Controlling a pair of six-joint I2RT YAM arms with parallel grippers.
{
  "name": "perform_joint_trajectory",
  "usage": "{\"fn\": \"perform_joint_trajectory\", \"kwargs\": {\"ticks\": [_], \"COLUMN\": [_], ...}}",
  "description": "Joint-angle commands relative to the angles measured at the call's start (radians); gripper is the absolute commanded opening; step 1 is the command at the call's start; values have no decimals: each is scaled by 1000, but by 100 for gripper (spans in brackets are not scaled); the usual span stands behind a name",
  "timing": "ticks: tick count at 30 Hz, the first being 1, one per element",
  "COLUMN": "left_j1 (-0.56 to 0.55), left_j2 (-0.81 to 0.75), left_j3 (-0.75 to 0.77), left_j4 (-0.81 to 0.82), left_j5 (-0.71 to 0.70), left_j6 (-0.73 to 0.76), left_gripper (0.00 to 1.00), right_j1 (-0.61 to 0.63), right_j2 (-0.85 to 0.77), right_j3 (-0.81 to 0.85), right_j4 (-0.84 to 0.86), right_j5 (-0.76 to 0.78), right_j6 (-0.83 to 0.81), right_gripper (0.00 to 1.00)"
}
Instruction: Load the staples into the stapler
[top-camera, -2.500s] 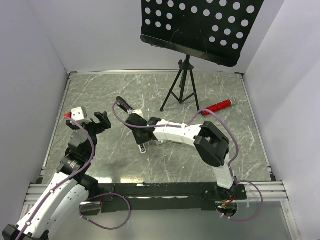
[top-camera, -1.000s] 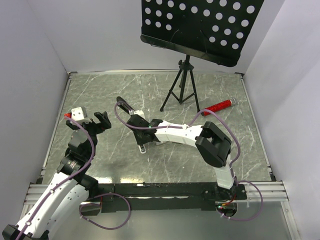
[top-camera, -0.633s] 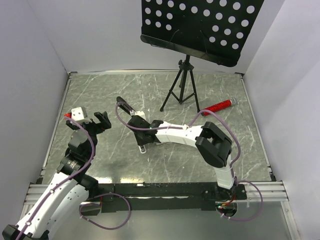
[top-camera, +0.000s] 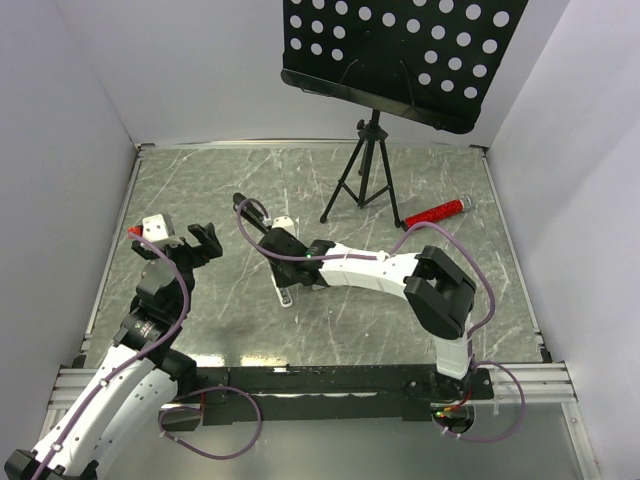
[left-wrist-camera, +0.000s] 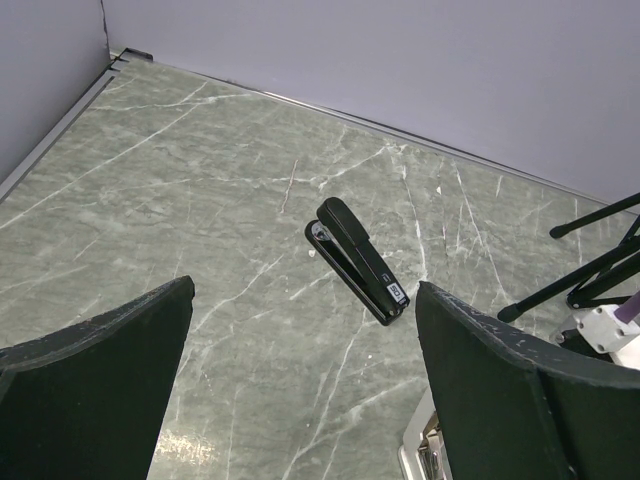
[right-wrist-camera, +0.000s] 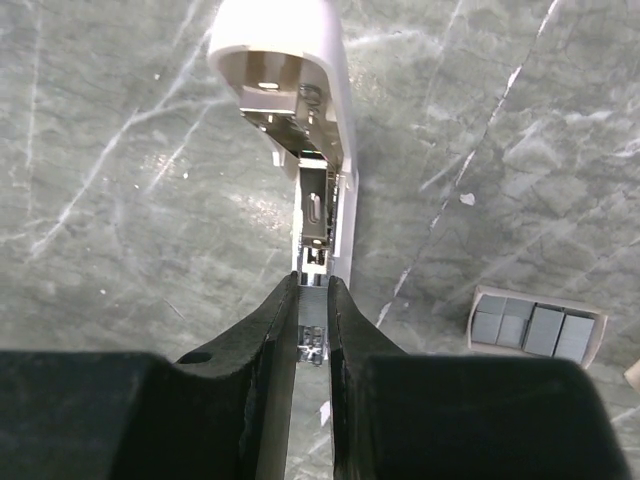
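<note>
The right pincer (right-wrist-camera: 312, 285) is narrowed onto a thin silvery strip, the staples (right-wrist-camera: 311, 340), gripped in the slim gap between its two dark fingers. Most of the strip is hidden by the fingers, so its full length does not show. It hangs in line with the near end of the white stapler (right-wrist-camera: 285, 70), which lies on the bench (right-wrist-camera: 120, 200) with its lid swung back and its metal channel (right-wrist-camera: 316, 210) bared. Whether the strip already touches the channel cannot be made out. To the right, a small tan box (right-wrist-camera: 537, 328) holding grey staple blocks sits on the bench, partly hidden at its near edge.

From above, the right arm covers its own pincer and most of the white stapler; only one pale end (top-camera: 286, 293) pokes out below the arm.

The left pincer (left-wrist-camera: 305, 290) stands wide and grips nothing, raised over the bench near the left side. A black stapler (left-wrist-camera: 358, 260) lies closed between its fingers in that view, well beyond them. A red tube (top-camera: 436, 212) lies beside the tripod (top-camera: 362, 185) of a music stand (top-camera: 400, 50).
</note>
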Motion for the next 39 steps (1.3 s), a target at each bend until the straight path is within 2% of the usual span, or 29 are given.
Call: {"fn": "perform_joint_trajectory", "kwargs": {"ticks": [1, 39], "left_j1": [-2, -4], "left_j2": [-12, -15], "left_j3": [4, 6], "left_j4": [25, 22], "left_j5": [-4, -11], "left_j6": [-3, 0], "left_gripper": [97, 97], "right_j1": [13, 13], "right_j2": [-52, 17], "right_j3": [-26, -57], "right_j4": [72, 103], "right_j5": [-8, 1], "right_j6": [5, 2], "right_gripper": [17, 17]}}
